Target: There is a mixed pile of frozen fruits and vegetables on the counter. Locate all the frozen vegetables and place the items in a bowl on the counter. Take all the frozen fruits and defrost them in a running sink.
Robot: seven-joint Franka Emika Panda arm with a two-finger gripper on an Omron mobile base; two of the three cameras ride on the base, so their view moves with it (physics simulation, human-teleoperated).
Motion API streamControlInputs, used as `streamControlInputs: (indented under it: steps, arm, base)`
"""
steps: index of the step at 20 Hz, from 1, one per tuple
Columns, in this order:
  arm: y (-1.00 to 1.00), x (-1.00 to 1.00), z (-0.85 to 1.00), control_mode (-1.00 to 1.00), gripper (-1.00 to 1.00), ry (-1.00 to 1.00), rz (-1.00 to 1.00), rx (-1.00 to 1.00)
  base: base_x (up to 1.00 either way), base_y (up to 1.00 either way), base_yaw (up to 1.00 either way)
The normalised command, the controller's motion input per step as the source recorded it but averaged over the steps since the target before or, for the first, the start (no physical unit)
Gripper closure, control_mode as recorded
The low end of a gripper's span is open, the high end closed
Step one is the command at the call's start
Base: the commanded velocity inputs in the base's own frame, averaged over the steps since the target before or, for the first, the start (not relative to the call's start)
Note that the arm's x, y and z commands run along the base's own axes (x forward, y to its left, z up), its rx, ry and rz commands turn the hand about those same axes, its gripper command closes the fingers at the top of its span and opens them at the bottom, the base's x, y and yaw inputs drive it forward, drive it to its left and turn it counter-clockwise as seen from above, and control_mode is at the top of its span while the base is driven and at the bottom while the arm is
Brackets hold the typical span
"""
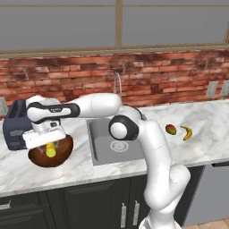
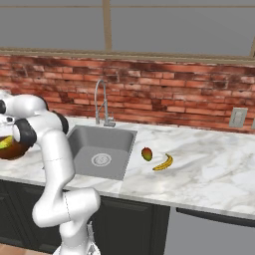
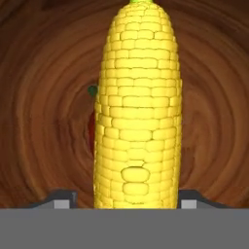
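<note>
Corn cob (image 3: 138, 107) over the bowl (image 1: 38, 160), red vegetable beneath | jaws flank the cob, grip or release unclear | step: dropping corn | tip: open fully, lift straight up | fruits: banana (image 1: 187, 132), orange-red fruit (image 1: 170, 129) on bench by sink (image 1: 100, 150)

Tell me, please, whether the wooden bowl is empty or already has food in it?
Not empty. A corn cob is over the bowl, and a red item peeks out behind it.
</note>
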Motion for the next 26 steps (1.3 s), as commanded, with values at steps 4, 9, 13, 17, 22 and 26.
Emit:
streamControlInputs:
  steps: [4,9,13,17,22,26]
  arm:
    - [-0.03,-0.26,0.20,-1.00,-1.00,-0.08,0.01,0.02]
    - [-0.05,-0.26,0.12,-1.00,-1.00,-0.09,0.01,0.02]
    - [-0.13,-0.22,0.22,-1.00,-1.00,-0.10,0.00,0.05]
    - [-0.29,-0.16,0.27,-1.00,-1.00,-0.08,-0.01,0.08]
    - [-0.34,-0.07,0.23,-1.00,-1.00,-0.09,-0.01,0.09]
    - [-0.44,-0.15,0.19,-1.00,-1.00,-0.08,0.00,0.07]
  base:
    - [0.00,0.00,0.00]
    - [0.00,0.00,0.00]
    - [0.00,0.00,0.00]
    - [0.00,0.00,0.00]
    - [0.00,0.00,0.00]
    - [0.00,0.00,0.00]
